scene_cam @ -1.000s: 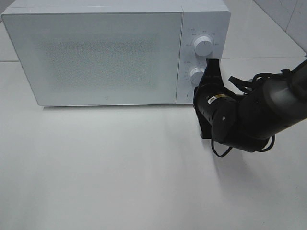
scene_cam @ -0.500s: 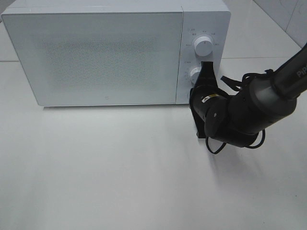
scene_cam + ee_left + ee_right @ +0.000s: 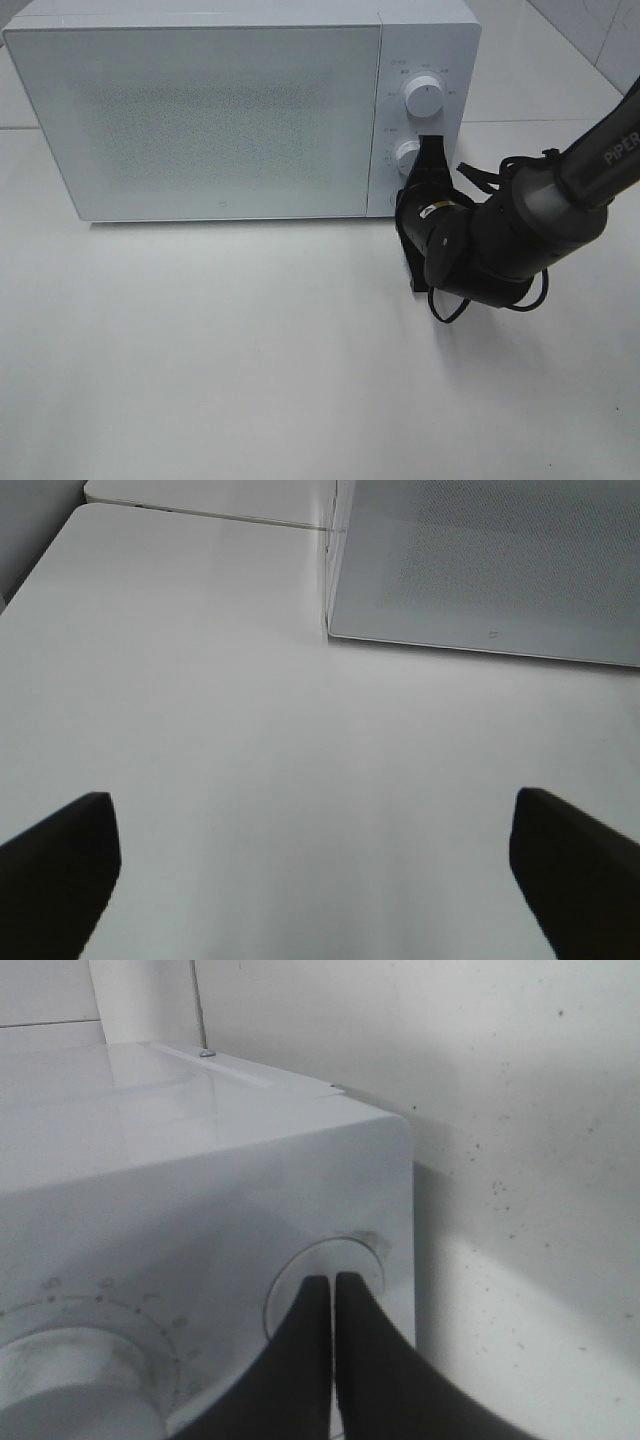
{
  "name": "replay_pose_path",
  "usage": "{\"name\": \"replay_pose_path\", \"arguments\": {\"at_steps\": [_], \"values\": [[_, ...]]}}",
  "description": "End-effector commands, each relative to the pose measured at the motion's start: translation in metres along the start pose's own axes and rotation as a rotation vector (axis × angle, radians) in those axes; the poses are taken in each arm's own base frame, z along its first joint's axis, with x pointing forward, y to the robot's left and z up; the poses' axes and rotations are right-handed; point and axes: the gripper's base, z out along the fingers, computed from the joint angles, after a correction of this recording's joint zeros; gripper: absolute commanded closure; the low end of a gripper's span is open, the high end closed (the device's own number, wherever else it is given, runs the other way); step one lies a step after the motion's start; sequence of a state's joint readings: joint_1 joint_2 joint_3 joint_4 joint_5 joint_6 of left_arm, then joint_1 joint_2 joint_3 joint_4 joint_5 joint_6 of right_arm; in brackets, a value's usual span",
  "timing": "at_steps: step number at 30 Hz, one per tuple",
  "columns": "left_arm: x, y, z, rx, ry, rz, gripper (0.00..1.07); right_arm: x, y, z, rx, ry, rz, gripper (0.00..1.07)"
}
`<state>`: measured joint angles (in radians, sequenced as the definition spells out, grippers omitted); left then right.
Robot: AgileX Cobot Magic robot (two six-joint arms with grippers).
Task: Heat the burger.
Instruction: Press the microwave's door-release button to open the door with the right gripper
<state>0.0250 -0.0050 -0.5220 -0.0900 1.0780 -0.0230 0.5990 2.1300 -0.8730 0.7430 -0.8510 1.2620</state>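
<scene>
- The burger shows in no view, so where it lies, and how it sits relative to either gripper's fingers, cannot be told.
- The white microwave (image 3: 200, 120) stands on the white table (image 3: 250, 380), its frosted door (image 3: 210, 115) shut.
- The right gripper (image 3: 332, 1280) has its two black fingers (image 3: 300, 1360) pressed together with nothing between them. Their tips meet a round button (image 3: 320, 1258) at the corner of the control panel, just beside the lower knob (image 3: 408, 155).
- The right arm (image 3: 520, 215) reaches in from the right.
- The left gripper (image 3: 312, 798) hangs over bare table near the microwave's front corner, fingers (image 3: 60, 860) spread wide and holding nothing.
</scene>
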Motion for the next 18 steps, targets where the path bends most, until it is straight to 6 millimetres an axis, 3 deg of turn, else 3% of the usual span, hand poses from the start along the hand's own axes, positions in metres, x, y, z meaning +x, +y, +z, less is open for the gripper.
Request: {"name": "replay_pose_path", "arguments": {"at_steps": [1,13,18], "values": [[0.001,0.0,0.0,0.004,-0.011,-0.003,0.09,0.004,0.006,0.004,-0.027,0.019,-0.023,1.07],[0.001,0.0,0.0,0.004,-0.011,-0.003,0.09,0.003,0.007,0.008,-0.061,-0.014,-0.033,1.07],[0.001,0.0,0.0,0.004,-0.011,-0.003,0.09,0.004,0.02,0.01,-0.148,-0.03,-0.038,1.07]]}}
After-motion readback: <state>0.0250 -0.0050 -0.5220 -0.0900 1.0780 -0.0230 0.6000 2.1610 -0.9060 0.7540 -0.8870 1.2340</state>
